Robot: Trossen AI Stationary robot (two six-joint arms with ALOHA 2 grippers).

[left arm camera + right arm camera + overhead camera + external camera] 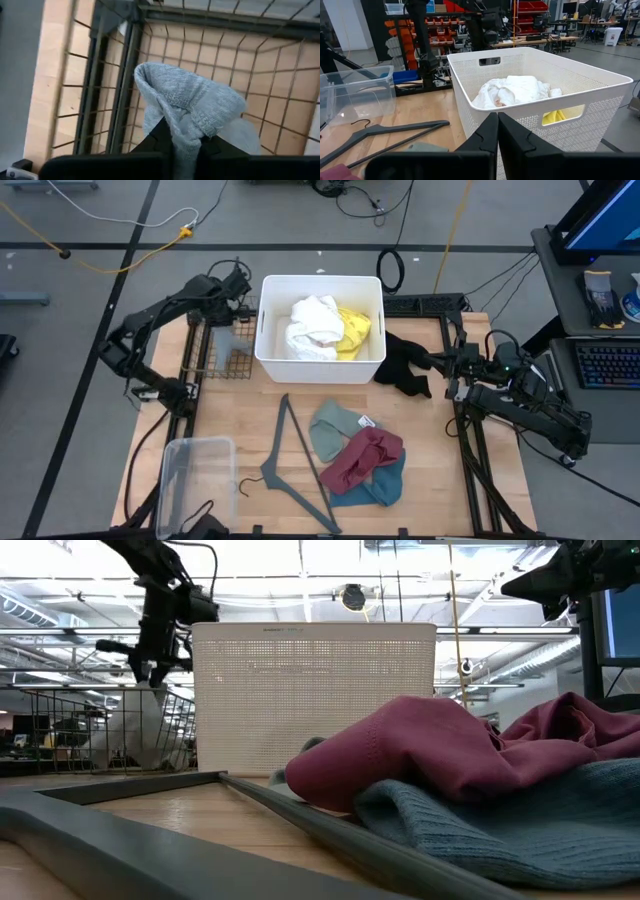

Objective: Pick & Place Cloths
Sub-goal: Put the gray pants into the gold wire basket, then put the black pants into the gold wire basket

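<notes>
No writing is legible. Left gripper (187, 145), reaching over the wire basket (215, 345) at far left, pinches the grey cloth (192, 107). Right gripper (497, 131), fingers pressed together, hovers right of the white bin (320, 330), over the black cloth (403, 365).

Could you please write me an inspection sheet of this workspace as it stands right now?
Surface: wooden table, partly covered at the middle.
Job's things: white cloth and yellow cloth in the white basket; black cloth beside the basket; sage-green cloth, maroon cloth and teal cloth heaped together; grey cloth over the wire basket.
Clutter: grey hanger, clear plastic bin.
Grippers: left gripper shut on the grey cloth; right gripper shut, empty, near the black cloth.
Cables: loose on the floor.
Surroundings: keyboard on a side desk.
</notes>
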